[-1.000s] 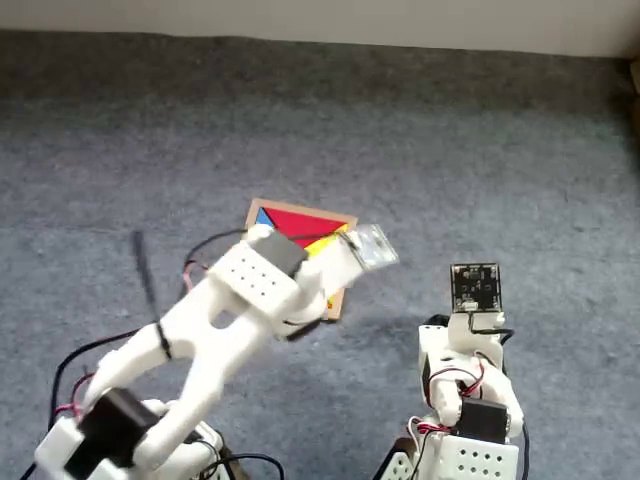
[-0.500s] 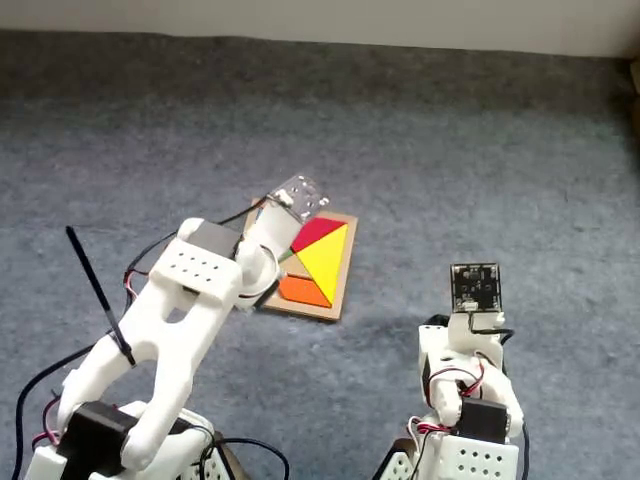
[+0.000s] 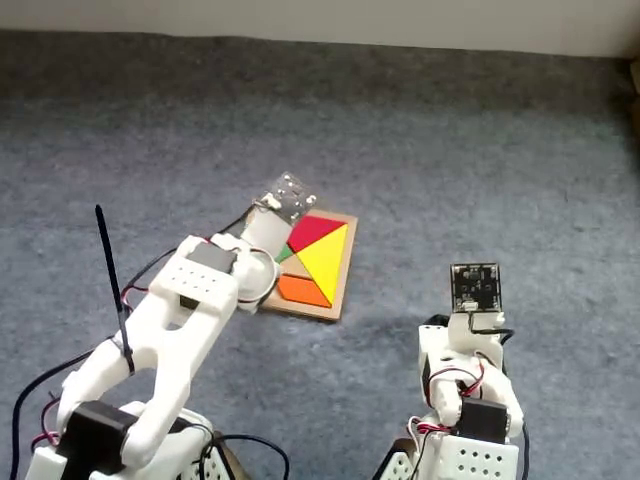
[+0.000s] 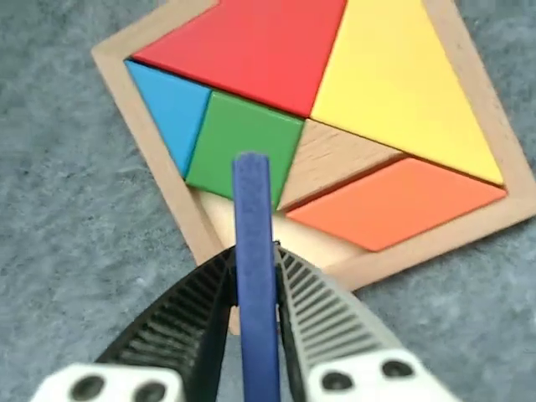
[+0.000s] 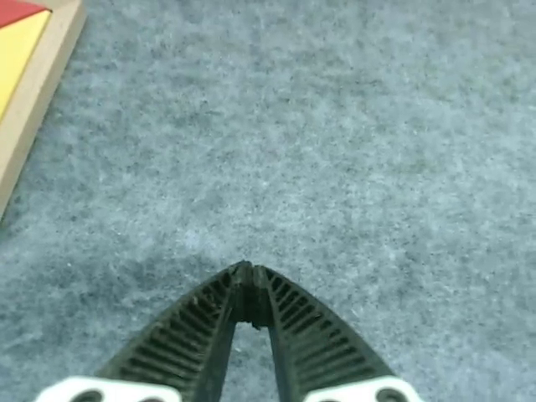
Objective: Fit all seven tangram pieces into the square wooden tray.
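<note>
Grey carpet (image 3: 480, 150) covers the whole work surface, and a pale wall (image 3: 350, 20) runs along its far edge. The square wooden tray (image 3: 345, 280) lies flat on the carpet, with red, yellow, green, light blue, orange and plain wood pieces inside. The left gripper (image 4: 254, 255) is clamped on a dark blue piece (image 4: 251, 201), held edge-on over the tray beside the green square (image 4: 243, 138). The right gripper (image 5: 249, 276) hangs pinched together on nothing, over bare carpet well apart from the tray.

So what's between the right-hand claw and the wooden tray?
Nothing but bare grey carpet lies between the right gripper and the tray, as the right wrist view shows.
</note>
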`<action>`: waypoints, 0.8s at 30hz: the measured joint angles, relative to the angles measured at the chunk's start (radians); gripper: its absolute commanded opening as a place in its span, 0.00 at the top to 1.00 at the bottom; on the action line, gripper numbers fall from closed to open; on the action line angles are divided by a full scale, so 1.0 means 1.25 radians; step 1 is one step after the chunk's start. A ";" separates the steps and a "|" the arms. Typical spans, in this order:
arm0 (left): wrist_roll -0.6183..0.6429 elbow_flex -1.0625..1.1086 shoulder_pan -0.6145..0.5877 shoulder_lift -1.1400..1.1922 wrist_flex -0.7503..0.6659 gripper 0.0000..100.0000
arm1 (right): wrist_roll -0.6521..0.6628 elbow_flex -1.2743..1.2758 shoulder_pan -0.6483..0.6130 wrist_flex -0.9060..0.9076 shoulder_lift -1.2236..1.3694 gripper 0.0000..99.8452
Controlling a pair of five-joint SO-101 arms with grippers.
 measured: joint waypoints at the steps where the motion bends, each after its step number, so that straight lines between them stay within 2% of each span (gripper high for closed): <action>1: 0.000 0.002 -0.010 0.000 -0.014 0.90 | 0.000 0.000 0.000 0.000 0.000 0.99; 4: 0.000 0.017 -0.041 0.000 -0.029 0.85 | 0.000 0.000 0.000 0.000 0.000 0.99; 24: 0.004 0.031 -0.049 -0.017 -0.029 0.84 | 0.000 0.000 0.000 0.000 0.000 0.99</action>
